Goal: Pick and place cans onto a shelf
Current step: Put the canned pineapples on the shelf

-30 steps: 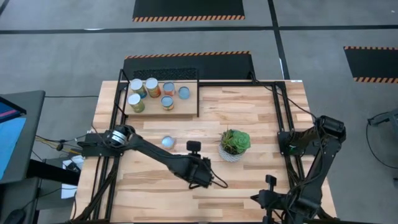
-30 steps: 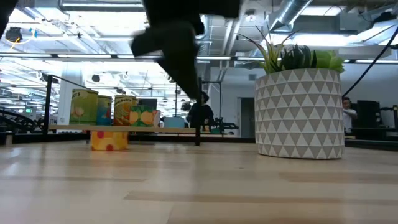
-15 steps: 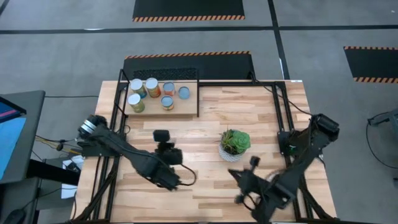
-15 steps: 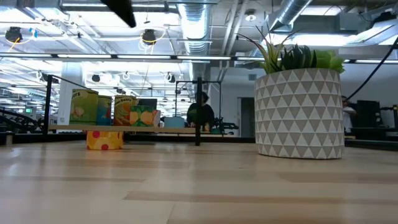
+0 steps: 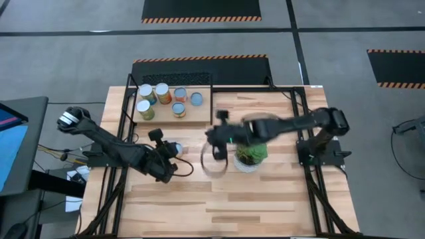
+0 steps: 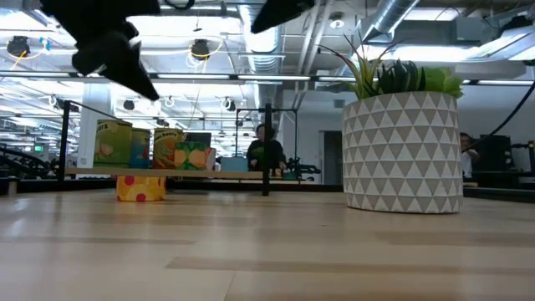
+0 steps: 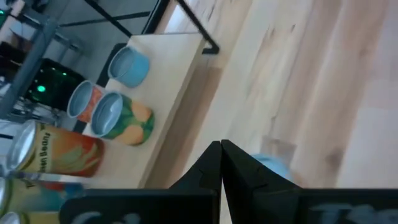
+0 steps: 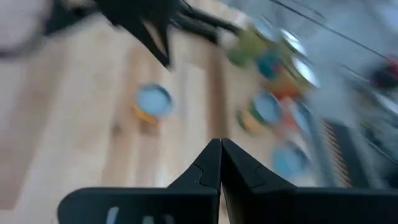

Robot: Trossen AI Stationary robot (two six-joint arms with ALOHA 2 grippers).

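Several cans (image 5: 161, 91) stand upright on the light-wood shelf (image 5: 199, 117) at the table's far left. One more can (image 5: 176, 148), with a pale-blue top and a yellow label with red dots (image 6: 141, 187), stands on the tabletop in front of the shelf. My left gripper (image 5: 167, 157) is shut and hovers just on the near side of that can; the left wrist view shows the can's top (image 7: 275, 165) right beyond the fingertips (image 7: 221, 147). My right gripper (image 5: 208, 140), also shut (image 8: 221, 145), hangs blurred in the air between the plant and the lone can, pointing toward the can (image 8: 153, 100).
A green plant in a white patterned pot (image 5: 251, 151) stands at the table's middle right, under my right arm (image 5: 285, 126). Black frame bars run along the table's left and right edges. Bare tabletop (image 5: 219, 199) lies across the near half.
My left gripper has drawn back from the table's near middle toward the left edge, then toward the lone can, staying shut. My right arm has swung fast from the near right corner up and across over the plant toward the table's middle, rolling as it went.
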